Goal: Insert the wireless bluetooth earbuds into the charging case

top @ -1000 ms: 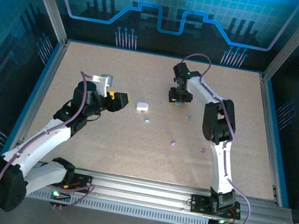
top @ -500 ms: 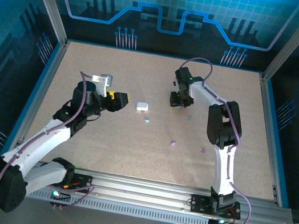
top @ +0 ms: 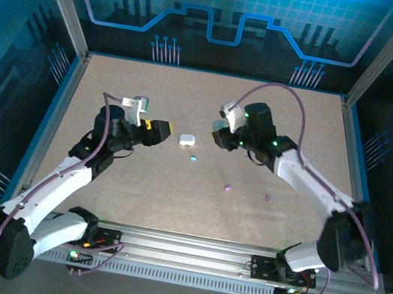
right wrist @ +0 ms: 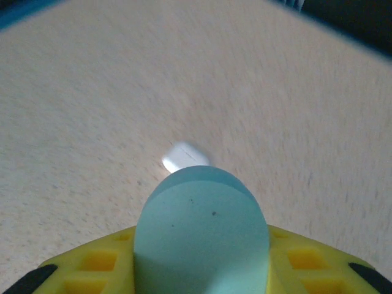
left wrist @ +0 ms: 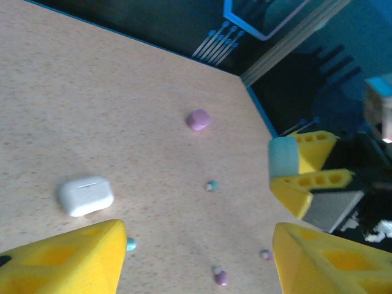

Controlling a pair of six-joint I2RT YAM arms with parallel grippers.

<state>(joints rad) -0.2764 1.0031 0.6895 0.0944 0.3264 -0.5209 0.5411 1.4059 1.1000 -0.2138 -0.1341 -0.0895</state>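
right gripper [top: 219,137]: clamped on teal case [right wrist: 202,236]
left gripper [top: 159,131]: spread wide, empty
teal earbud [top: 194,158]: beside white case [top: 186,139]

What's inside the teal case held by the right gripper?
That cannot be seen: the teal case, clamped in the right gripper, shows only its smooth outer shell. Loose earbuds lie on the table.
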